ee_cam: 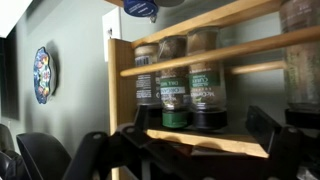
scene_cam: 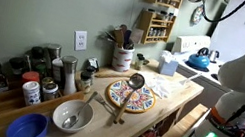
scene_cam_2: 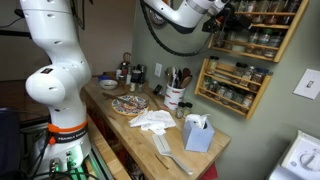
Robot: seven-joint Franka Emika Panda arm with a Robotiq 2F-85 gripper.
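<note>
My gripper [scene_cam_2: 222, 18] hung wide open and empty, high up by the wall-mounted wooden spice rack [scene_cam_2: 262, 30]. Its spice jars [ee_cam: 190, 88] stood upright, side by side on the shelf, just ahead.

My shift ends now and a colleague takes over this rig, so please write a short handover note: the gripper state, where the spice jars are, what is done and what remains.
Gripper: open, holds nothing, up high in front of the wall spice rack.
Spice jars: upright in a row on the rack shelf, just ahead of the open fingers; no contact can be seen.
Done: the arm is at rack height, with the jaws facing the jars.
Left: no jar is gripped or taken off the shelf yet.
</note>
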